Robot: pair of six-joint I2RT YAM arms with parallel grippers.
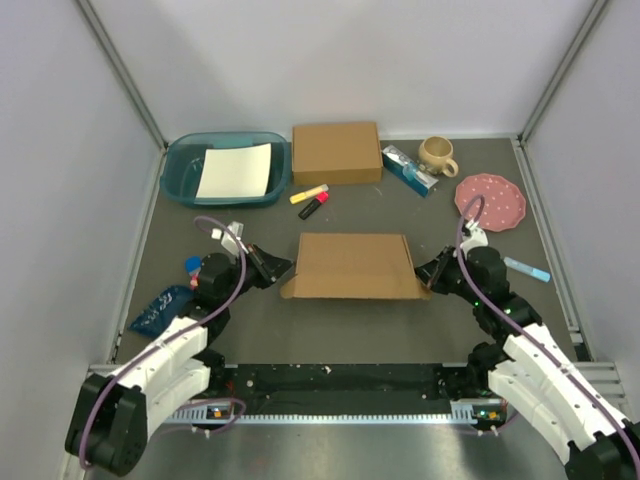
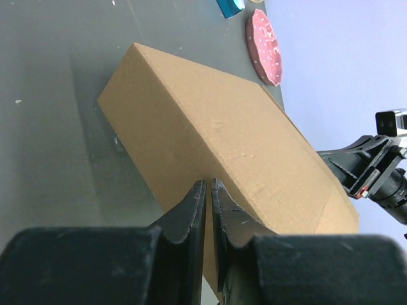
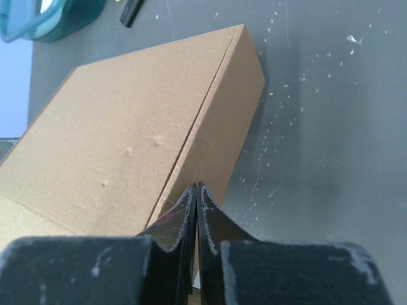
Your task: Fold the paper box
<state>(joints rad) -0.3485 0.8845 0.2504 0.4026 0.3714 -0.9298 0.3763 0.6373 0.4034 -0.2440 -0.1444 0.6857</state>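
Bench (image 1: 250, 330): dark grey surface, flecked with white marks. Lying directly on it:
- paper box (image 1: 355, 264), closed, centre
- smaller cardboard box (image 1: 337, 152), far centre
- teal tub (image 1: 178, 168), far left
- yellow marker (image 1: 308, 193) and red marker (image 1: 314, 206), between the two boxes
- blue carton (image 1: 409, 170), beige mug (image 1: 437, 155), pink plate (image 1: 490, 200), far right
- pale blue pen (image 1: 526, 268), right edge
- dark blue packet (image 1: 160, 311) and small blue object (image 1: 190, 264), left side

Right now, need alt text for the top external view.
A brown paper box lies centre frame, with the left gripper at its left end and the right gripper at its right end. Behind it sit a teal tray holding white paper, a smaller cardboard box, markers, a mug and a pink plate.
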